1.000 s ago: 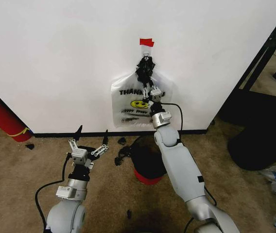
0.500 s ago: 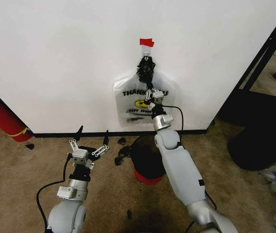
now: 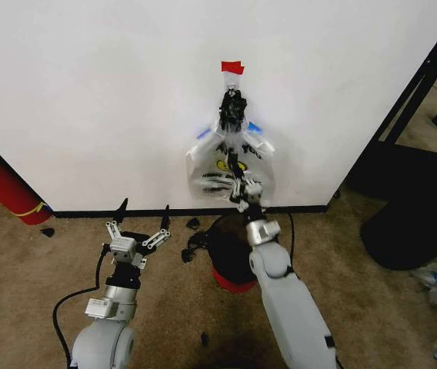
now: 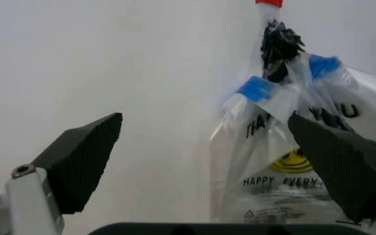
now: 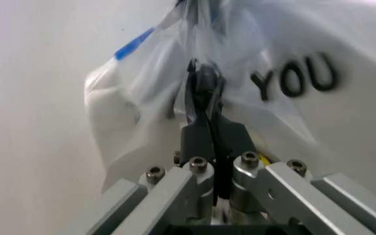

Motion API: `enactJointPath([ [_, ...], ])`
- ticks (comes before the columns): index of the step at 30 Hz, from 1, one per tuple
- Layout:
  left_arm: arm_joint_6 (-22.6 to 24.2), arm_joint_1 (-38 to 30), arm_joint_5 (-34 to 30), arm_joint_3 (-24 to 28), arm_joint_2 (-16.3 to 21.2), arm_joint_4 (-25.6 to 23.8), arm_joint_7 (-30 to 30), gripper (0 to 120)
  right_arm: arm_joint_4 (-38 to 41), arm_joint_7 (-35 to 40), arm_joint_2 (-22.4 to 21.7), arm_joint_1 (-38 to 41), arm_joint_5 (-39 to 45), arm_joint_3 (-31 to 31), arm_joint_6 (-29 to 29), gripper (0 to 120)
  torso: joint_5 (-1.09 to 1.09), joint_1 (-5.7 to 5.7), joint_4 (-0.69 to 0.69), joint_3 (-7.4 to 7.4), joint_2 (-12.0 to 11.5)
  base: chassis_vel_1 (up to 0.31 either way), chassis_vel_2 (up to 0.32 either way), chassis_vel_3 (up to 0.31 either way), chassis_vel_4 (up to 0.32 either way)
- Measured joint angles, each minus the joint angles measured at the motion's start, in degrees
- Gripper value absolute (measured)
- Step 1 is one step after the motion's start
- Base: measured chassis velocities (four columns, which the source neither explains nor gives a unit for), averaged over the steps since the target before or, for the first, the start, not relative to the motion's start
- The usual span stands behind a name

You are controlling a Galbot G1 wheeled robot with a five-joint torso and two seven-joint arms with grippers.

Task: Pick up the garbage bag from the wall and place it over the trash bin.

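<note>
Right gripper (image 3: 235,164) pinches garbage bag (image 3: 230,165) front, w/ wall (image 3: 88,92) behind.

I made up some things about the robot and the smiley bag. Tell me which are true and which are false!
1. The garbage bag hangs on the wall. True.
2. The right end effector is pinched shut on the bag. True.
3. The left end effector is holding the bag too. False: it is open, up well above the floor, apart from the bag.
4. The bag is already over the trash bin. False: the bag is up at the wall, and the bin stands on the floor below it with no bag on it.
5. A piece of red tape is on the wall above the bag. True.
</note>
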Motion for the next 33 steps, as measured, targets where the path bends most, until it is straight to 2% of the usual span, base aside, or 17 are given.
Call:
enactJointPath([
  [5, -0.35, 0.79, -0.07, 0.07, -0.12, -1.13, -0.09, 100, 3.52, -4.39, -1.78, -7.64, 1.78, 2.84, 2.71, 0, 0.0, 0.0, 0.01, 0.01, 0.0, 0.0, 0.0, 0.0, 0.0],
  [12, -0.54, 1.38, -0.06, 0.22, -0.52, -2.25, -0.09, 100, 5.3, -11.2, -3.41, -13.59, 5.38, 4.9, 5.63, 0, 0.0, 0.0, 0.01, 0.0, 0.0, 0.0, 0.0, 0.0, 0.0],
  [28, -1.26, 1.93, 0.07, 0.28, -1.07, -2.76, -0.06, 100, 3.26, -15.27, -5.33, -21.93, 7.72, 6.69, 11.72, 0, 0.0, 0.0, 0.01, 0.0, 0.0, 0.0, 0.0, 0.0, 0.0],
  [33, -1.31, 1.72, -0.25, 0.22, -0.82, -2.49, -0.06, 100, 2.93, -19.83, -5.36, -23.94, 10.18, 7.28, 13.08, 0, -0.01, 0.0, 0.01, 0.0, 0.0, 0.0, 0.0, 0.0, 0.0],
])
